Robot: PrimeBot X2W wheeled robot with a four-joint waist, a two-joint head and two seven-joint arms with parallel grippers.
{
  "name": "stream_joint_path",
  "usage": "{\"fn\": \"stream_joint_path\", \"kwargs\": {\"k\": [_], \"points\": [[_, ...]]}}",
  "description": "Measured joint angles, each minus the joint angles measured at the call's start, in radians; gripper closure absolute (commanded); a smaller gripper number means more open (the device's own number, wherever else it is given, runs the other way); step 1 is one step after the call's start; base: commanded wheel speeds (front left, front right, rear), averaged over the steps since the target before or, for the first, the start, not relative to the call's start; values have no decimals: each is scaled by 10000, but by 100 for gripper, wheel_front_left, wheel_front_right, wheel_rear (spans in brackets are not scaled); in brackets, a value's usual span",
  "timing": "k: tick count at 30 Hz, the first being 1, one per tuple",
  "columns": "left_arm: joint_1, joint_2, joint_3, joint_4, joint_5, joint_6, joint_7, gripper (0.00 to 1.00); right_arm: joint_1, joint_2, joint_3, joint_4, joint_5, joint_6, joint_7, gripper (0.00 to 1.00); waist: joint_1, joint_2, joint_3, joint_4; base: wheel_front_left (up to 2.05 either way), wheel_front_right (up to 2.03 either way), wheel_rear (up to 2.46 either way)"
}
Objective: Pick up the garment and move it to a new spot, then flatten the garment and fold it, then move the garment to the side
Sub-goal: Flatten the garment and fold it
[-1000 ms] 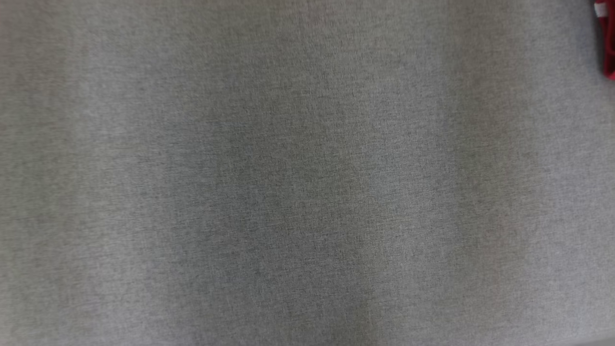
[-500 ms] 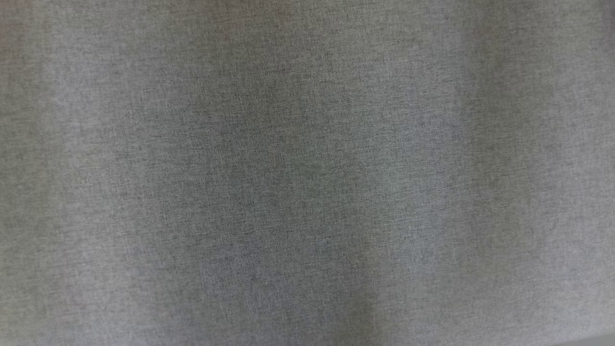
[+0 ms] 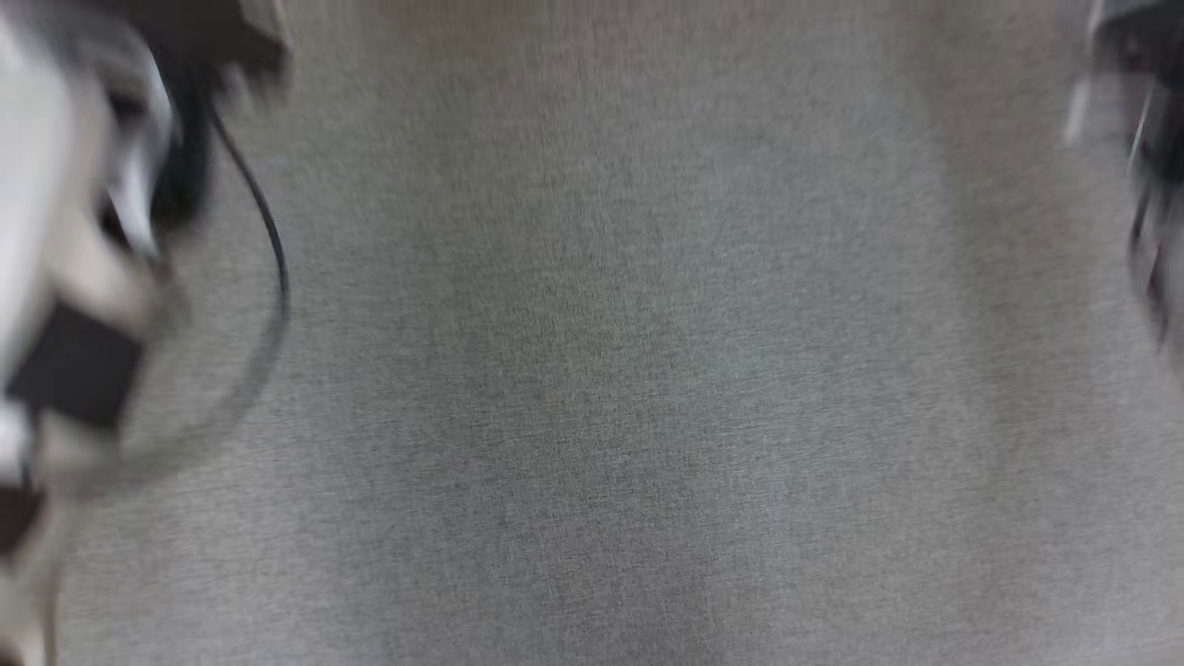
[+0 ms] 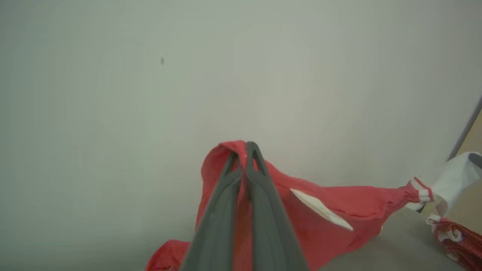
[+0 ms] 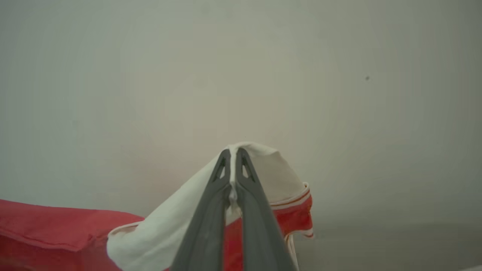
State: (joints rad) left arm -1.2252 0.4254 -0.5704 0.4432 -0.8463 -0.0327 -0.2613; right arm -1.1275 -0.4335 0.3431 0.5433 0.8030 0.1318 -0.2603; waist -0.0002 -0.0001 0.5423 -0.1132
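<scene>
Left arm (image 3: 74,277) and right arm (image 3: 1142,129) have swung, blurred, in over the grey surface (image 3: 592,370), the left pincer (image 4: 245,145) clamped on red cloth of the red-and-white garment (image 4: 324,222) and the right pincer (image 5: 233,150) on its white part (image 5: 267,169), holding it up between them, so the carry looks underway.

One garment (image 4: 357,203) (red and white), two pairs of jaws, one cable (image 3: 270,236)
</scene>
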Motion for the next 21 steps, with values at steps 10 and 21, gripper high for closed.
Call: {"fn": "stream_joint_path", "kwargs": {"k": [10, 21], "points": [[6334, 754, 1260, -4347, 123, 1755, -12, 100, 6072, -33, -1279, -3419, -382, 0, 441, 100, -2, -1, -1231, -57, 0, 0, 0], [10527, -48, 1914, -5223, 178, 1871, -13, 100, 11070, 1841, -2761, -5657, -1266, 0, 1806, 100, 0, -2, -2397, 54, 0, 0, 0]]}}
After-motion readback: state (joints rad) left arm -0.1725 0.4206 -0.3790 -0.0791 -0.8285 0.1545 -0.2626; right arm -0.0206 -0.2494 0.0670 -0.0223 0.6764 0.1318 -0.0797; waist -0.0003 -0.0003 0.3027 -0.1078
